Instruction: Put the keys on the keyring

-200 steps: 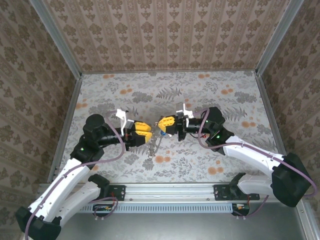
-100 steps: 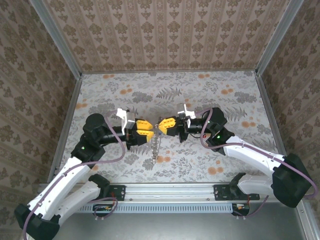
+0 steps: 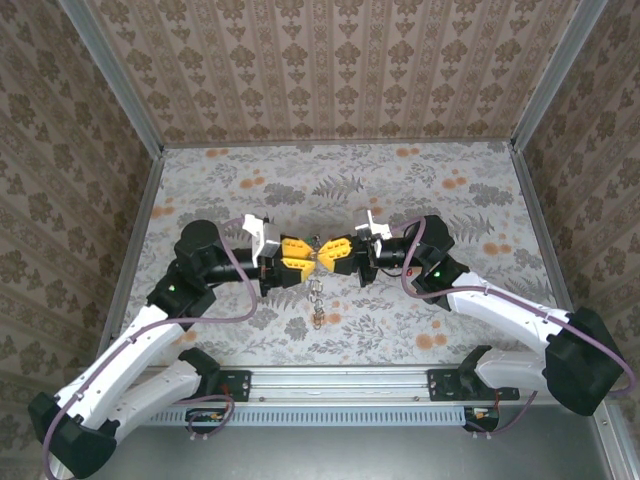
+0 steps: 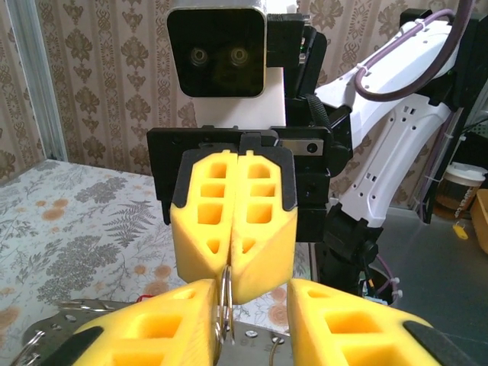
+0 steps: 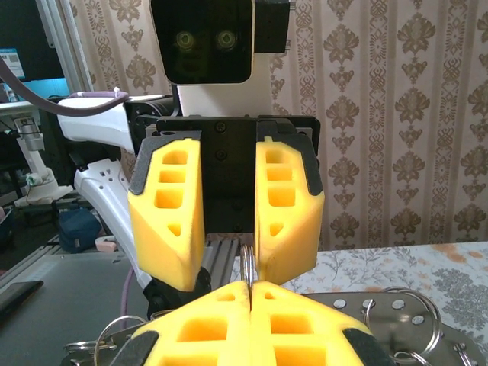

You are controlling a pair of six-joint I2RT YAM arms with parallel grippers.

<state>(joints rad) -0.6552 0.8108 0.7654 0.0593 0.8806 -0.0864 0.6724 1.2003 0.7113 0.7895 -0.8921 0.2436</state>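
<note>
Floral tabletop [image 3: 480,200] lies beneath 2 hands meeting tip to tip at its centre. Right hand [image 3: 333,252] is clamped on the keyring [image 3: 316,290], whose chain hangs toward the tabletop. Left hand [image 3: 297,256] stands narrowly parted, 1 finger on each side of the ring.

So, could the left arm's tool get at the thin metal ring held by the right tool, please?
Probably yes: the thin metal ring juts from the shut right tool into the gap between the left tool's open fingers, nothing between.
</note>
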